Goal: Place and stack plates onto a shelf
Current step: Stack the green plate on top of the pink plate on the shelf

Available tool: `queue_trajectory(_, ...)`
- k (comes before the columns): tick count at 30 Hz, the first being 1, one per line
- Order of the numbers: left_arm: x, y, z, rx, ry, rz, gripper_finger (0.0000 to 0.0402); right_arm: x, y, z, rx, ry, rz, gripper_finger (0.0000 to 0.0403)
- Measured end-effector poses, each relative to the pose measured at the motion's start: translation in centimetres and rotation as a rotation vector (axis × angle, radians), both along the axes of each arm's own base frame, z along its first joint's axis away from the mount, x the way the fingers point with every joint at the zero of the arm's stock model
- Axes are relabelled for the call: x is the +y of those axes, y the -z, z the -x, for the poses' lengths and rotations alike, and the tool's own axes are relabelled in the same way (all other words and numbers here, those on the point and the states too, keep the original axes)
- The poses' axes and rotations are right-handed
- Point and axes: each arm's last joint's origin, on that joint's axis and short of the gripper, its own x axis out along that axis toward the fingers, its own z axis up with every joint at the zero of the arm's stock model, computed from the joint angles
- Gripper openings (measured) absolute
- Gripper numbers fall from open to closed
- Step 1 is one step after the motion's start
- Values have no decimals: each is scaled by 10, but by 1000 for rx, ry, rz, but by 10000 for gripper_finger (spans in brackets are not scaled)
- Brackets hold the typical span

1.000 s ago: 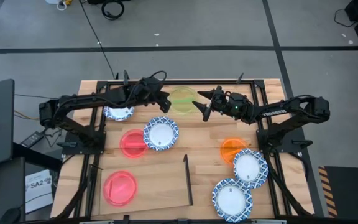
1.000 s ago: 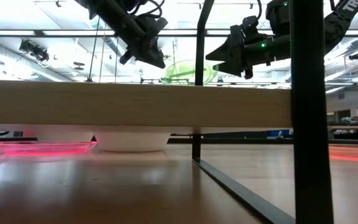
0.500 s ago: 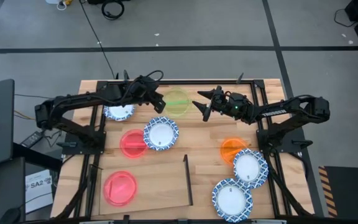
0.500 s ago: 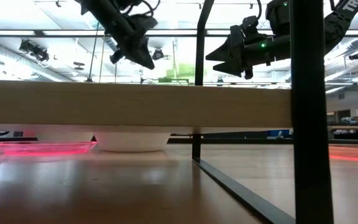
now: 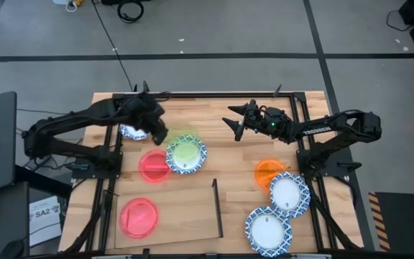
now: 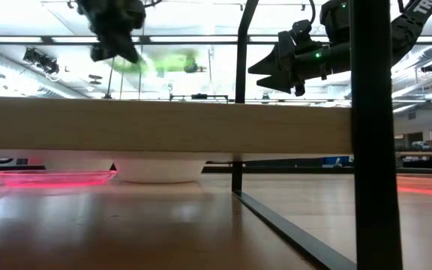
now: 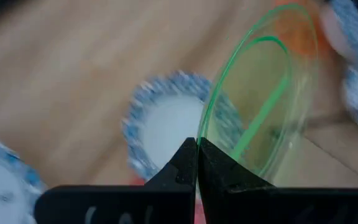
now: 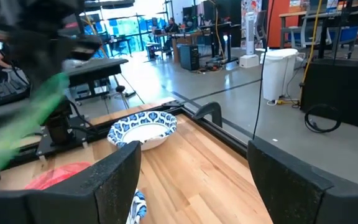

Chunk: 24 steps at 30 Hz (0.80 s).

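Observation:
My left gripper [image 5: 164, 139] is shut on a translucent green plate [image 5: 186, 150] and carries it high above a blue-and-white plate [image 5: 185, 164] left of the table's middle. In the left wrist view the green plate [image 7: 260, 99] stands in front of that blue-and-white plate [image 7: 163, 124]. My right gripper [image 5: 236, 124] hangs open and empty over the far middle of the table. The shelf [image 5: 182, 216] is a pale panel at the near edge, and a red plate [image 5: 139, 216] lies on it. My left gripper pinches the green plate's rim [image 7: 205, 134] between its two fingers, at the edge of the plate toward the table's left. The fingers come at it from the left, slanting down. The plate is lifted clear and tilted, out beyond the fingertips [image 6: 160, 61].
Another red plate [image 5: 153, 165] and a blue-and-white plate [image 5: 136, 131] lie near the left arm. An orange plate [image 5: 267, 171] and two blue-and-white plates [image 5: 290, 194] [image 5: 268, 230] lie on the right. A black bar [image 5: 216, 208] stands along the shelf's right edge.
My left gripper has swung from the far middle toward the table's left and near side, carrying the green plate with it. The plate, lifted clear throughout, now hangs over the blue-and-white plate. My right gripper has kept still.

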Motion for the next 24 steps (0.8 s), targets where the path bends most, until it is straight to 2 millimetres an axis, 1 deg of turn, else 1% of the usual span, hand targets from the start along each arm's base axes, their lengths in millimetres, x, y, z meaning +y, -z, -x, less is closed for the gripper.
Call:
queue_trajectory(4,-21,0,12,52,129,130,8,0,0,0,0,0,0,300)
queue_trajectory(10,-58,2,20,143,317,268,8,0,0,0,0,0,0,298)
queue_trajectory(17,-103,4,25,218,494,301,8,0,0,0,2,0,0,298)
queue_trajectory(24,-136,4,36,266,567,284,8,0,0,0,2,-1,-1,297)
